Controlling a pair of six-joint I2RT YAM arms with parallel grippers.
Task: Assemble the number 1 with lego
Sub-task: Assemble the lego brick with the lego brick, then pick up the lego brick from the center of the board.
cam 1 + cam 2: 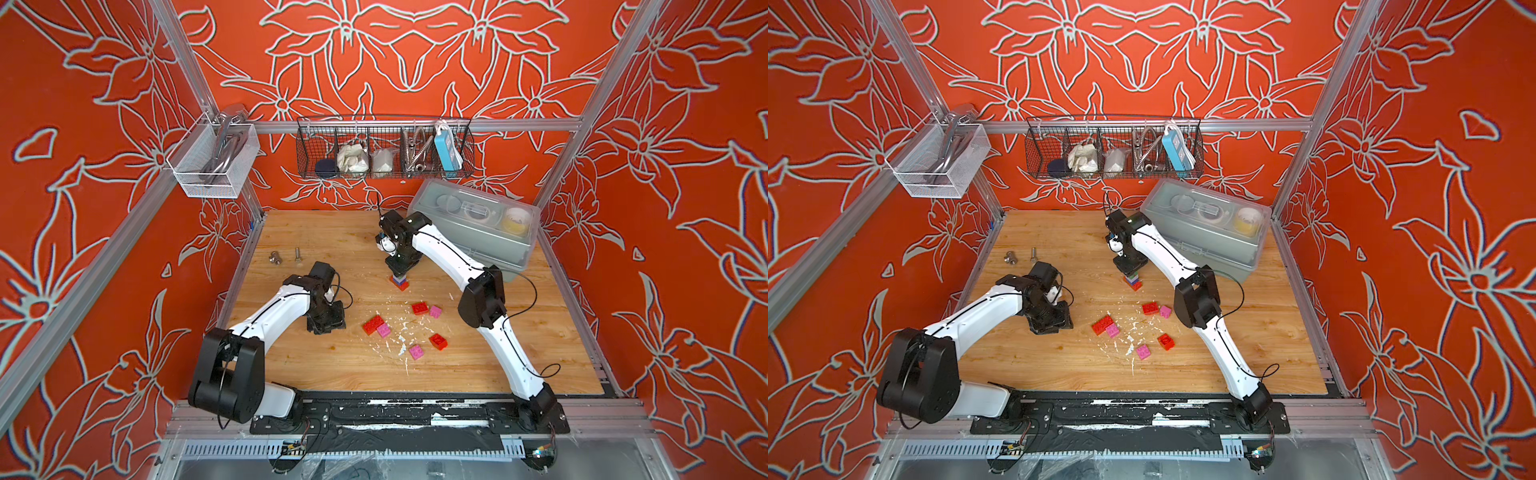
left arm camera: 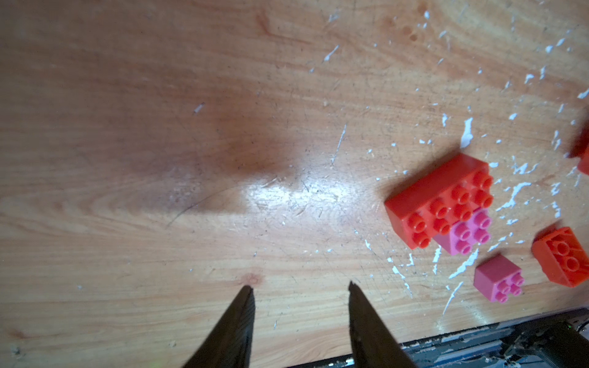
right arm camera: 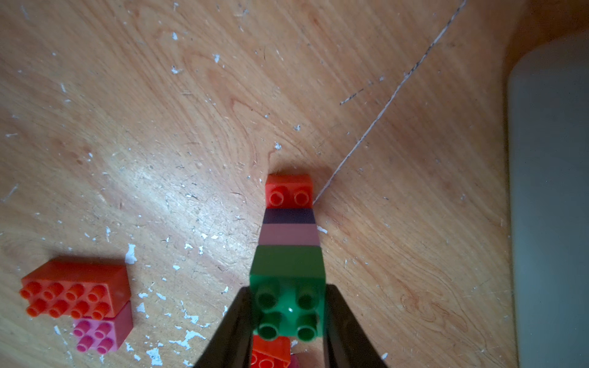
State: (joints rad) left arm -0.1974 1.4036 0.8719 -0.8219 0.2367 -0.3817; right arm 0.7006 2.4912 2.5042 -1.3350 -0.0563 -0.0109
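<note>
The lego tower (image 1: 400, 282) stands a bit toward 12 o'clock from the middle of the surface (image 1: 316, 365). It goes red brick (image 3: 288, 191) at the bottom, then a dark blue brick (image 3: 288, 216), a lilac brick (image 3: 288, 234) and a green brick (image 3: 287, 270) on top. The right pincer (image 3: 288, 286) points straight down and is clamped narrow on that green brick, one jaw on each side.

My worry is that it's a skinny column with only the longer red brick as a foot. If the pincer drags sideways, or lifts before it lets go, I reckon the green brick pops off or the whole thing tips. Pressing down off-centre could make it lean too.

The spare bricks (image 1: 419, 308) lie around 6 o'clock from the tower, and one long red brick (image 1: 372, 324) touches a pink brick (image 1: 383, 330). They're near enough that a toppling tower might knock into them.

The left pincer (image 2: 299, 285) hangs at about 8 o'clock, jaws apart with nothing between them. It's well apart from the tower, so it's no help steadying.

White flecks (image 2: 467, 133) litter the surface, and a brick set down on those may sit crooked.
</note>
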